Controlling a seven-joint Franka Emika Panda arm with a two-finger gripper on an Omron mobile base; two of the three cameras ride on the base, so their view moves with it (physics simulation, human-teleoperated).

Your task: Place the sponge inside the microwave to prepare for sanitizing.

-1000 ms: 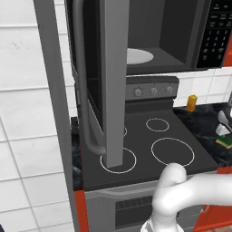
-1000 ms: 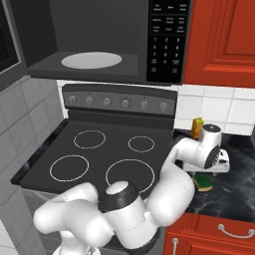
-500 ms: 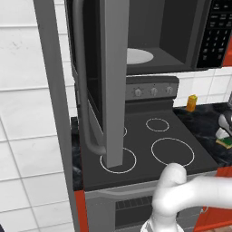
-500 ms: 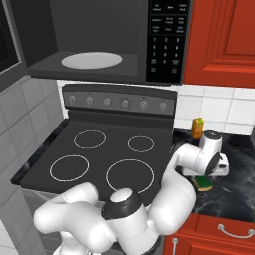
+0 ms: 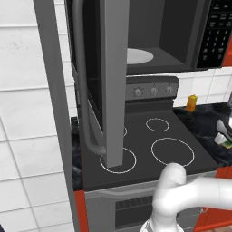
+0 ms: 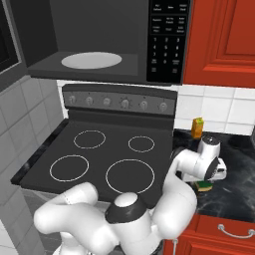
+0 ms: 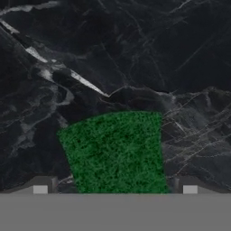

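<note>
Sponge (image 7: 117, 153) seen from the hand camera, green side up, lying flat on the black marbled tabletop (image 7: 135, 54). Hand (image 7: 115, 190) is held directly over it, released, with one finger tip (image 7: 40, 187) standing off each long side of the sponge and neither touching it. Nothing is gripped.

From the right base view, the hand (image 6: 208, 180) is lowered to the tabletop (image 6: 239, 184) just right of the stove (image 6: 107, 154), and a corner of the sponge (image 6: 204, 187), yellow under green, is seen beneath it. A small upright orange-yellow object (image 6: 197, 128) stands farther back from the stove's right edge, against the tiled wall, well apart from the sponge.

Microwave (image 6: 99, 40) is mounted above the stove, its door swung wide open; the white turntable (image 6: 91, 60) inside is bare. The keypad panel (image 6: 167, 40) sits on the side of the microwave toward the red cabinet (image 6: 224, 45).

In the left base view, the open microwave door (image 5: 108, 81) with its bar handle (image 5: 81, 90) hangs over the stove (image 5: 149, 149); the sponge (image 5: 225, 141) lies right of the stove at the frame edge.
</note>
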